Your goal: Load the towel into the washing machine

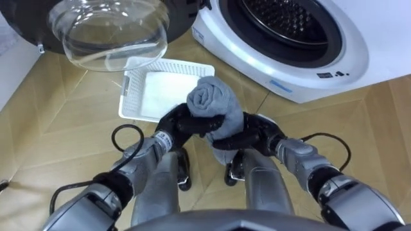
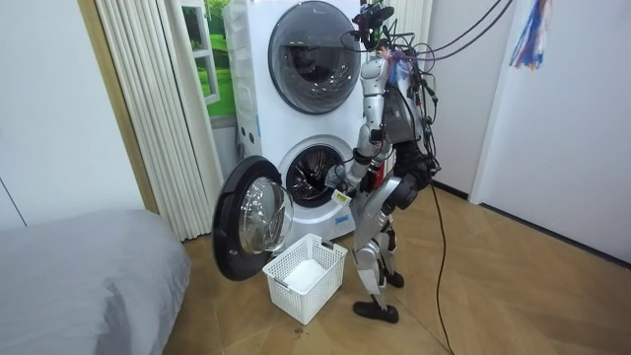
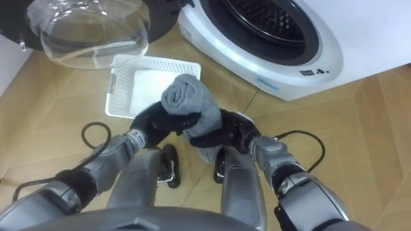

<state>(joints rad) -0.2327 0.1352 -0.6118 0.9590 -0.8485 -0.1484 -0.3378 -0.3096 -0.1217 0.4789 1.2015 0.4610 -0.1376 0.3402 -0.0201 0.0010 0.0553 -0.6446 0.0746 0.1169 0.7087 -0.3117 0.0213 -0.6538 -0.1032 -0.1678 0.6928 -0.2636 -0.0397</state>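
On the far left I see the open door (image 1: 109, 29) of the washing machine (image 1: 302, 70), its glass bowl swung out wide of my path. Just below it the white basket (image 1: 130, 95) sits on the wood floor (image 1: 58, 122), with something pale lying flat in its bottom. Next comes my left robot hand (image 1: 182, 123), its dark fingers curled round the left side of the towel (image 1: 215, 101). The towel is a grey roll held up between both hands over the basket's near edge. Its coiled end faces up, and its length hangs down between the wrists, so the long axis runs roughly upright. My right robot hand (image 1: 255, 133) is wrapped round the lower right of the bundle.

The drum (image 1: 289, 16) lies ahead and to the right of the towel, so the right robot hand is the nearer one. I judge that the only obstacle is the white lower lip of the opening, which the roll must clear.
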